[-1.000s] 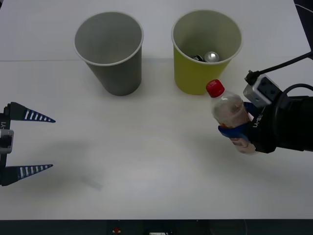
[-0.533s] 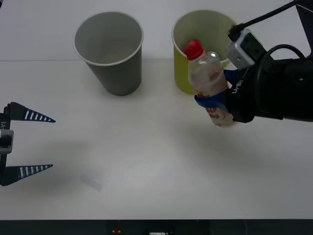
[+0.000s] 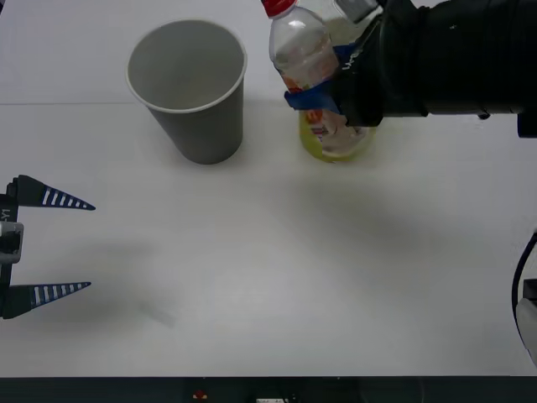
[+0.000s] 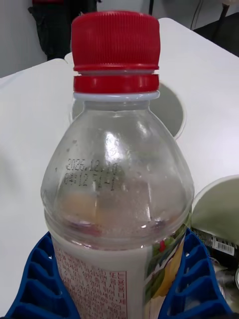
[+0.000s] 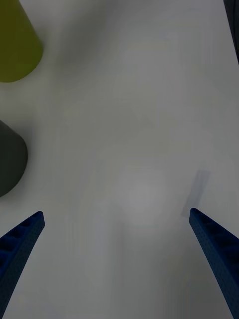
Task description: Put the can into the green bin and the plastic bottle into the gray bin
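Pinching the plastic bottle (image 3: 304, 59) upright in the right claw (image 3: 323, 84), raised off the bench (image 3: 268, 252) in front of the green bin (image 3: 336, 147), beside the gray bin (image 3: 189, 88). Left claw (image 3: 46, 243) spread, parked low at the bench's near-left.

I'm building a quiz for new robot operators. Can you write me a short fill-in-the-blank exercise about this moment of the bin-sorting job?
1. The right pincer is shut on the ____, which has a red cap.
2. The left pincer waits over the table with its fingers ____.
3. The bottle is held up in front of the ____ bin.
4. The gray bin stands on the robot's ____ side of the other bin.

Missing words: plastic bottle; open; green; left
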